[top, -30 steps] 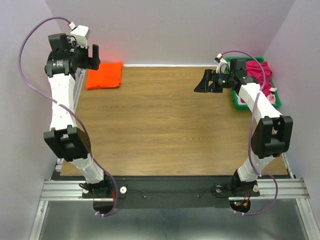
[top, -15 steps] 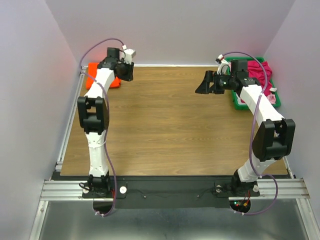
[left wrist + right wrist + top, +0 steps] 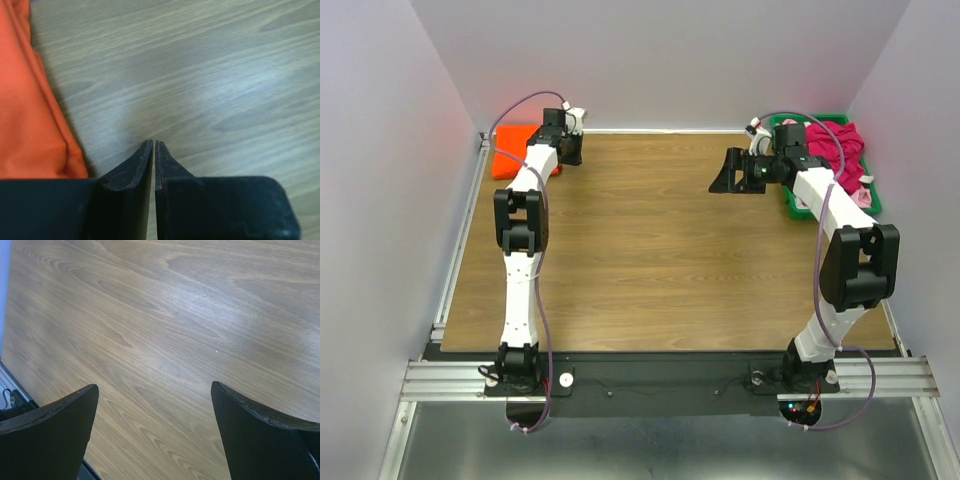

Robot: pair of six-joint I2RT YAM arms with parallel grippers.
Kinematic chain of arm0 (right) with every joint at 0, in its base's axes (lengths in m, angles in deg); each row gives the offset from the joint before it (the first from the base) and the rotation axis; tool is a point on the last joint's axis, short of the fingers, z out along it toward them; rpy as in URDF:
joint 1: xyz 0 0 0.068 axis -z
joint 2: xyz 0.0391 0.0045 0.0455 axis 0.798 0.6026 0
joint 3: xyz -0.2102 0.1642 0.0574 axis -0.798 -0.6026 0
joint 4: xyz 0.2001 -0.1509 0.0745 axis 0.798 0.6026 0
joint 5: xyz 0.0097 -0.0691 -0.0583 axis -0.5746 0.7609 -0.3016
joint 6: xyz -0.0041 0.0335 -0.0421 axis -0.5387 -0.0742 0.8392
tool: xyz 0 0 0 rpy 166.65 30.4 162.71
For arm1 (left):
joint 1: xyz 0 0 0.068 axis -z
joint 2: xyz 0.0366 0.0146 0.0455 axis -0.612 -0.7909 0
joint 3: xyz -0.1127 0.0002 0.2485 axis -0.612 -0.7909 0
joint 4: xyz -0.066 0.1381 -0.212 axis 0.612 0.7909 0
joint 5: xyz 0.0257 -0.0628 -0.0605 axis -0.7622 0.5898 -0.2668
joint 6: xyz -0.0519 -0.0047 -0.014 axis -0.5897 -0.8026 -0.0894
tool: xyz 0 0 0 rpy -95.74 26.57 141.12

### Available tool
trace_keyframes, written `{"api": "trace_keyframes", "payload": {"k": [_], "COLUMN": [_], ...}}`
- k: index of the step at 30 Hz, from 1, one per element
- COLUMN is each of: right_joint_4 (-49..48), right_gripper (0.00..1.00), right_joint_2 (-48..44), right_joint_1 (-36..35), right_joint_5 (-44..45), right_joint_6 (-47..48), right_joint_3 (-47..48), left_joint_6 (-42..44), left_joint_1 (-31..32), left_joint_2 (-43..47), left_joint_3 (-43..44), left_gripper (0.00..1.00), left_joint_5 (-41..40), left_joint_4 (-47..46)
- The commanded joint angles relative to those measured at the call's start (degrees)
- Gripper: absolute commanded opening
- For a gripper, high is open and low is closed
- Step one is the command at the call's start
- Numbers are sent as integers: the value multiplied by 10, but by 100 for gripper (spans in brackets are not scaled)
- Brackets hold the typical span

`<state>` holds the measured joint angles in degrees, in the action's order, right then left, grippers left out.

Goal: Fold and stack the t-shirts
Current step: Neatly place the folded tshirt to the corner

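My left fingers (image 3: 135, 170) are closed on nothing, over bare tabletop (image 3: 650, 240) just beside the folded orange t-shirt (image 3: 508, 162) at 11 o'clock. My right fingers (image 3: 50, 425) stand wide open, empty. I judge the next move is to fetch the magenta t-shirt (image 3: 840, 145) at 1 o'clock.

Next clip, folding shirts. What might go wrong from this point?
The left hand is closed on nothing, beside the folded orange shirt rather than on it, so a lift would likely come up empty. Its tips look close to the table; sliding toward the cloth could rumple the fold. The magenta shirt lies bunched in the green bin, likely awkward to grab.
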<state>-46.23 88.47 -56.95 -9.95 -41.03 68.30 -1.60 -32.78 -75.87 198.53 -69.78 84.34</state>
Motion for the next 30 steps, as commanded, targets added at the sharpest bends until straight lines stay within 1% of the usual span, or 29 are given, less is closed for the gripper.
{"api": "trace_keyframes", "payload": {"k": [1, 3, 10, 14, 30], "right_joint_4": [-4, -4, -4, -4, -1], "right_gripper": [100, 100, 100, 100, 100], "right_joint_2": [2, 3, 11, 14, 22], "right_joint_1": [6, 5, 6, 5, 6], "right_joint_5": [5, 7, 7, 6, 7], "right_joint_6": [8, 8, 8, 7, 7], "right_joint_3": [5, 5, 5, 5, 8], "left_joint_6": [-13, -15, -35, -41, -38], "left_joint_1": [-6, -9, -29, -42, -70], "left_joint_2": [-11, -29, -45, -63, -76], "left_joint_3": [46, 65, 60, 78, 86], "left_gripper": [19, 19, 19, 19, 20], "left_joint_5": [-37, -41, -67, -67, -69], "left_joint_4": [-17, -3, -6, -4, -19]}}
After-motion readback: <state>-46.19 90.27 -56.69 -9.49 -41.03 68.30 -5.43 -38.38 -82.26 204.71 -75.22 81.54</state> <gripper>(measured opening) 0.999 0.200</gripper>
